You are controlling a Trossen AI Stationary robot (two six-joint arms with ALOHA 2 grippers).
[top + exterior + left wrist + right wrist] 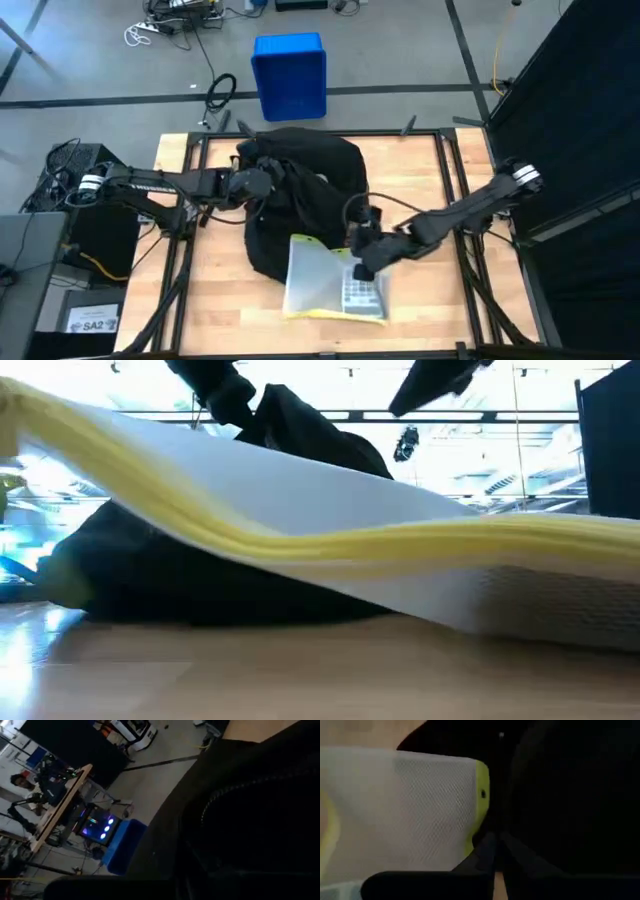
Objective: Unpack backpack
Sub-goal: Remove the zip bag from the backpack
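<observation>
Nearest the camera, low view: white mesh pouch with yellow edging, spanning the frame from upper left to right; behind it the backpack, a dark mound on the bench. Both arms enter from the top; pincers not visible here.

High view: backpack at centre of the bench. Pouch lies at lower centre, its upper edge against the bag's front. Left pincer buried in the fabric at the bag's left side; whether parted or gripping, cannot tell. Right pincer at the pouch's upper right corner. Blue box on the floor, top centre.

Left wrist view: black fabric fills the right; blue box lower left, unseen in the low view.

Right wrist view: right pincer with fingers drawn together to a point, seemingly holding nothing, beside the pouch's yellow edge.

Risk, judged: the left arm tugging could drag the bag over the pouch.
</observation>
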